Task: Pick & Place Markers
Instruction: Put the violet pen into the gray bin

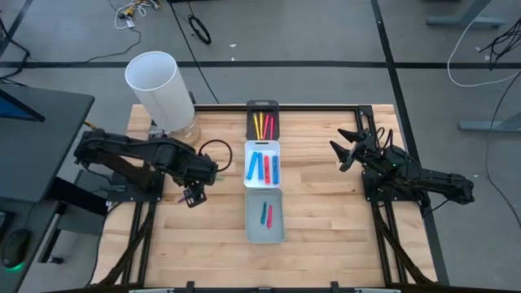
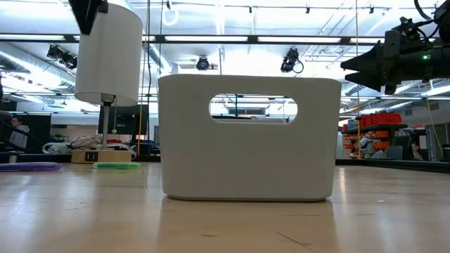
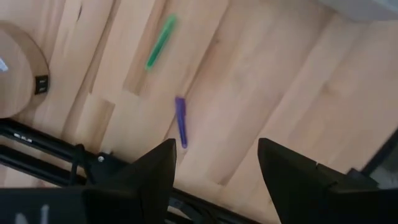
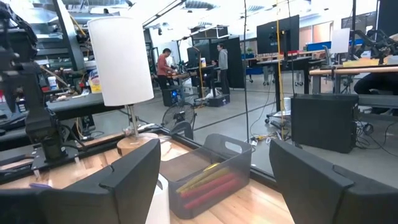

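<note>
With jaws apart and empty, the left gripper [image 3: 214, 171] hovers above the purple marker [image 3: 181, 121] beside the lamp [image 1: 161, 88], needing descent and closure; the right gripper [image 1: 348, 150] waits open.

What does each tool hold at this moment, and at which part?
Nothing is held. The left tool is open above the bare table, near a purple marker and a green marker. The right tool is open and empty too.
</note>
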You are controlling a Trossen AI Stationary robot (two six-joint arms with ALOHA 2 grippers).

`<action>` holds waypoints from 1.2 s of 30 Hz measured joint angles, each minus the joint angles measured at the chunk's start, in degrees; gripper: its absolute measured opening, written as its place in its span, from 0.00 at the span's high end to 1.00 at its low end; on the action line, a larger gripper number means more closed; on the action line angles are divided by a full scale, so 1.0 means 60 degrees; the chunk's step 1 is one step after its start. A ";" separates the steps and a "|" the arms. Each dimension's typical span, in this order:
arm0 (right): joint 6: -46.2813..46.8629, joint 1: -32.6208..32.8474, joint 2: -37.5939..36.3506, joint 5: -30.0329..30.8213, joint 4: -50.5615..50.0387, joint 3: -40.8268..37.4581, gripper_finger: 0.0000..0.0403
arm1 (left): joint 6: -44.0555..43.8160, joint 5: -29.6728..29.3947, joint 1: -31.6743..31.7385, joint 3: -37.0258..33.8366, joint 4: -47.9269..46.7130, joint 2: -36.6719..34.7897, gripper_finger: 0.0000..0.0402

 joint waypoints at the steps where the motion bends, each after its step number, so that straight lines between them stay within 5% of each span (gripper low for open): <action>1: -0.0002 0.0000 0.0000 -0.0001 -0.0001 0.0000 0.25 | 0.0019 0.0000 0.0051 -0.0272 0.0137 -0.0103 0.42; 36: 0.0000 -0.0001 0.0000 0.0000 -0.0002 0.0000 0.25 | -0.0736 0.0894 0.0310 -0.7781 0.5233 -0.2419 0.42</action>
